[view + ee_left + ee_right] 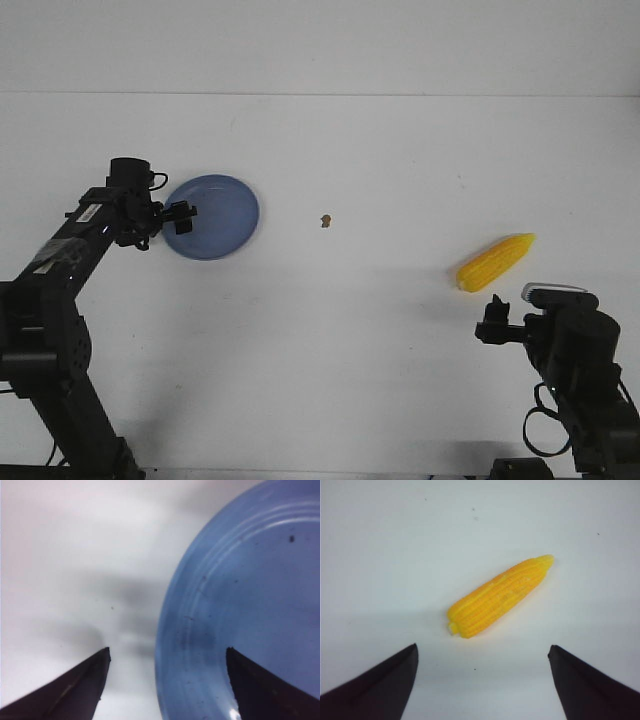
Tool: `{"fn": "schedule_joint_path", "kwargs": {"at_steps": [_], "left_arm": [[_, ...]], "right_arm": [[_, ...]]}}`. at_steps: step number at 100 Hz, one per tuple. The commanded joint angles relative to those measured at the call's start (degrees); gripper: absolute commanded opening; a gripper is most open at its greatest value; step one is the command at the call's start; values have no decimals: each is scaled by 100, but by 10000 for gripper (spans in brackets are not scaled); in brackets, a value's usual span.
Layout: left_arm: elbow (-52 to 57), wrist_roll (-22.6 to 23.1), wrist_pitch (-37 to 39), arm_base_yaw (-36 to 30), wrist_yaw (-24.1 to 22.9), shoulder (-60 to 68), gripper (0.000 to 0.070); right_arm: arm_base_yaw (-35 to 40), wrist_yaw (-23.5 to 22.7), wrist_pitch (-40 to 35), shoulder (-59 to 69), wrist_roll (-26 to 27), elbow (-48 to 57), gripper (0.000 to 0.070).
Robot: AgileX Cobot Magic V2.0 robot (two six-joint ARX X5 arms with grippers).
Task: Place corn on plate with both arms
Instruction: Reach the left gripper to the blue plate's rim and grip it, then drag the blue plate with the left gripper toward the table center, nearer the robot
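The yellow corn cob (496,261) lies on the white table at the right, its tip pointing to the far right. In the right wrist view the corn (498,596) lies just beyond my open, empty right gripper (482,652), which sits near the table's front (492,322). The blue-lavender plate (216,217) lies at the left. My left gripper (181,216) is open and straddles the plate's left rim. In the left wrist view one finger is over the plate (240,605) and the other over the bare table, with the left gripper (167,652) empty.
A tiny brown speck (326,220) lies on the table between plate and corn. The table's far edge (320,95) runs across the back. Both black arm bases stand at the front corners.
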Motion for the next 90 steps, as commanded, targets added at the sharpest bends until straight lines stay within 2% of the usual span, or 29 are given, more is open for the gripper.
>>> {"fn": "schedule_joint_path", "kwargs": {"at_steps": [1, 11, 18, 19, 26, 34, 51, 72, 90], "left_arm": [[127, 28, -2, 9, -13, 127, 474], [127, 31, -4, 7, -13, 127, 430], [127, 35, -7, 7, -13, 129, 309], [127, 37, -7, 7, -13, 129, 272], [127, 76, -7, 9, -13, 131, 131], [127, 120, -7, 9, -13, 131, 0], [129, 122, 20, 20, 87, 96, 5], [129, 61, 42, 120, 1368, -299, 5], [125, -7, -15, 125, 1810, -859, 5]], "right_arm": [[-11, -9, 24, 22, -35, 81, 551], [-11, -9, 2, 22, -35, 81, 551], [-11, -9, -7, 22, -33, 81, 551], [-11, -9, -7, 22, -35, 81, 551], [-11, -9, -7, 22, -35, 81, 551], [-11, -9, -7, 22, -33, 81, 551], [-11, -9, -7, 22, -35, 81, 551], [-11, -9, -4, 22, -35, 81, 551], [-11, -9, 2, 22, -35, 81, 551]]}}
